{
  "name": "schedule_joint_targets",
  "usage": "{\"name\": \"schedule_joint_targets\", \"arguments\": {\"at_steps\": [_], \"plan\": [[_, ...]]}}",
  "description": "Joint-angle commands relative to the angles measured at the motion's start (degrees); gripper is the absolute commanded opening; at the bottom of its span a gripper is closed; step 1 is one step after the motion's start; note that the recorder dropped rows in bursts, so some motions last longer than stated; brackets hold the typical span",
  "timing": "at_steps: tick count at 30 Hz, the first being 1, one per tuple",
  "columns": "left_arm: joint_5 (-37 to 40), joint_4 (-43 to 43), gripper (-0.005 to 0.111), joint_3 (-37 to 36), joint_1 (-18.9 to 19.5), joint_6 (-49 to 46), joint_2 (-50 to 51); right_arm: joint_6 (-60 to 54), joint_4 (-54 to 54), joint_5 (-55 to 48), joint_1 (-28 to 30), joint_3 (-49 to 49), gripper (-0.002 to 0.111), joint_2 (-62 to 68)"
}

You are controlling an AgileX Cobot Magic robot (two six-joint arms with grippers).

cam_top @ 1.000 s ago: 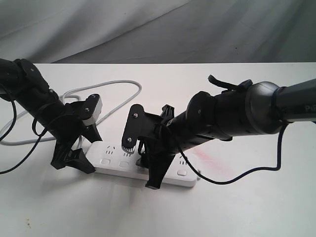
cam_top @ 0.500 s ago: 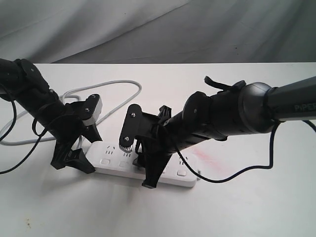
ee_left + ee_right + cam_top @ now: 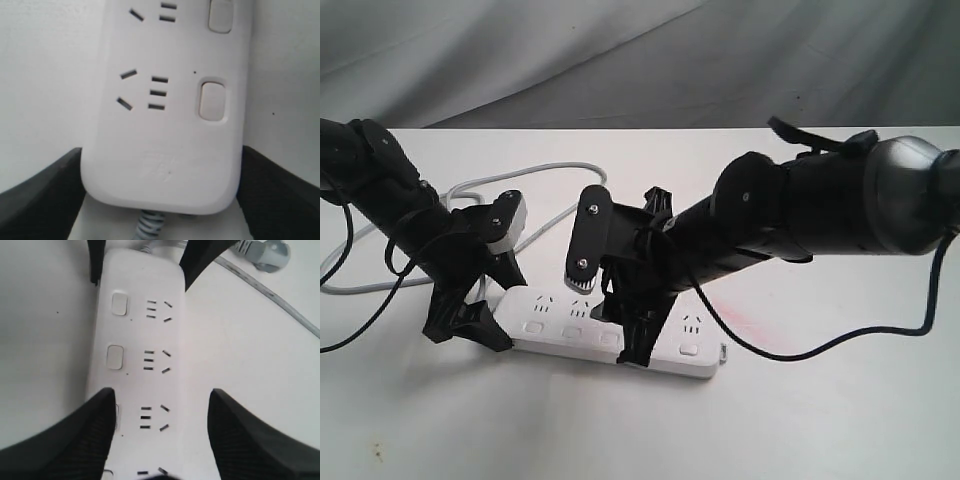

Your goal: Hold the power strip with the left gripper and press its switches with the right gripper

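Note:
The white power strip (image 3: 552,316) lies flat on the white table, sockets up. My left gripper (image 3: 498,305) is shut on its cord end, and the left wrist view shows black fingers (image 3: 42,195) pressed against both long sides of the strip (image 3: 165,150). My right gripper (image 3: 625,325) hangs open over the strip's middle (image 3: 155,340). One of its fingers (image 3: 95,425) covers the third switch, and touching cannot be told. The first two switches (image 3: 119,303) show uncovered. The other finger sits past the strip's socket side.
The grey cord (image 3: 555,172) loops across the table behind the left arm, and its plug (image 3: 265,250) lies beside the strip's end. A faint pink stain (image 3: 735,320) marks the table right of the strip. Black cables (image 3: 800,355) hang from both arms. A grey cloth hangs behind.
The right gripper has risen a little. Its near finger tip has drawn back from in front of the strip onto the switch row. The left gripper has not moved.

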State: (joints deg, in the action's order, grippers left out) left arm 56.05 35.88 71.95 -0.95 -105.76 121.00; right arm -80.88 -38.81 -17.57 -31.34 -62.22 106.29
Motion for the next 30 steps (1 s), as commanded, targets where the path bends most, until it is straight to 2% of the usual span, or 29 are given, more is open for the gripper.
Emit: {"name": "schedule_joint_targets", "arguments": {"at_steps": [1, 12, 30], "plan": [[0.9, -0.1, 0.053, 0.2, -0.4, 0.7, -0.1, 0.3, -0.3, -1.0, 2.8, 1.6, 0.052, -1.7], [0.9, -0.1, 0.053, 0.2, -0.4, 0.7, -0.1, 0.3, -0.3, 0.7, 3.9, 6.5, 0.052, -1.9], [0.9, -0.1, 0.053, 0.2, -0.4, 0.7, -0.1, 0.2, -0.3, 1.7, 3.9, 6.6, 0.052, 0.1]]}}
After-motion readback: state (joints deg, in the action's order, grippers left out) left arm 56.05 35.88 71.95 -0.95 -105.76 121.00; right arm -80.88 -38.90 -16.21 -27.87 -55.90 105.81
